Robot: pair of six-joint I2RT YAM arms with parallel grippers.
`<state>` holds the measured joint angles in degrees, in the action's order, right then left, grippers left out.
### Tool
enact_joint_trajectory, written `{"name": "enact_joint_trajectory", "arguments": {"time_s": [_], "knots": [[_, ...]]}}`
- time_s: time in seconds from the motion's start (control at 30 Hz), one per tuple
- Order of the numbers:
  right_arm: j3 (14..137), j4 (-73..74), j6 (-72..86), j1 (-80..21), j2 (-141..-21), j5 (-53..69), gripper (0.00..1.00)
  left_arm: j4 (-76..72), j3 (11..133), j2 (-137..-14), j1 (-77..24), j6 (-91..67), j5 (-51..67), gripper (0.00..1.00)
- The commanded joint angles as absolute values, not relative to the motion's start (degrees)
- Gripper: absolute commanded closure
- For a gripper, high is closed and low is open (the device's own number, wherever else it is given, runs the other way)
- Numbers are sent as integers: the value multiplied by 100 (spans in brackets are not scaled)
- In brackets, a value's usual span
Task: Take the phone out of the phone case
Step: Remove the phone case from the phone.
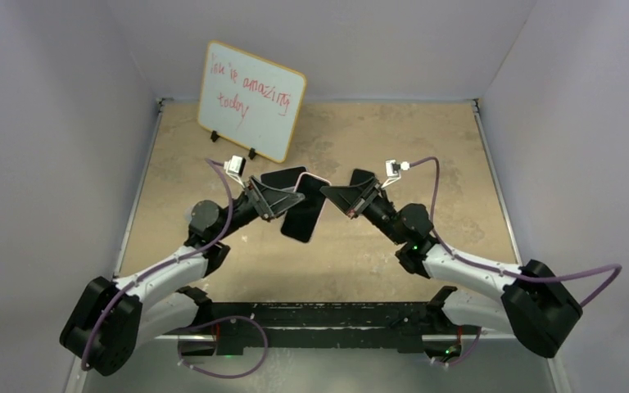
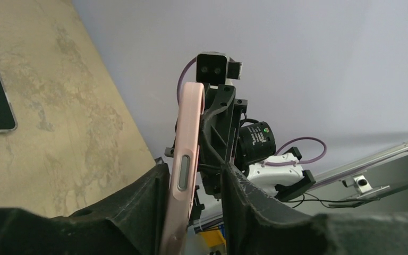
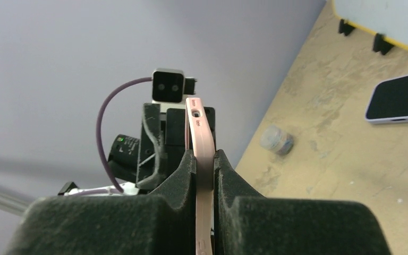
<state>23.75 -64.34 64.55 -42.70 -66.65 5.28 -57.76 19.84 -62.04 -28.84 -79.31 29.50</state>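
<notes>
Held aloft by the right gripper [image 3: 204,159] alone, its fingers pinched on one edge, the pale pink rubbery phone case [image 1: 303,214] could, we judge, slip or twist free. The left gripper [image 2: 194,175] stands spread, one finger merely alongside. The case still has the phone in it. Another black glass-faced phone [image 1: 281,175] lies at its eleven o'clock, flat on the tan mottled table [image 1: 426,246].

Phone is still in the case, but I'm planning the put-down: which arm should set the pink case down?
Right. The right claw is shut on the pink case, so it could carry it alone. The left claw stands open around the case; the phone is still inside it.
</notes>
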Motion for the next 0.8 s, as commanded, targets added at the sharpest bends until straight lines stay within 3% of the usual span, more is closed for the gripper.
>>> {"name": "enact_joint_trajectory", "arguments": {"time_s": [0.0,0.27,0.77], "knots": [[2375,-5838,6039,-4147,-6044,-199,100,-5113,2143,-5631,-2882,-7590,2806,53],[2308,-5048,5963,-4096,-5517,-903,100,-3598,2086,-4965,-2883,-7231,2474,47],[2042,-4933,6018,-4086,-5027,-1760,100,-3618,1527,-5014,-2883,-7581,2537,47]]}}
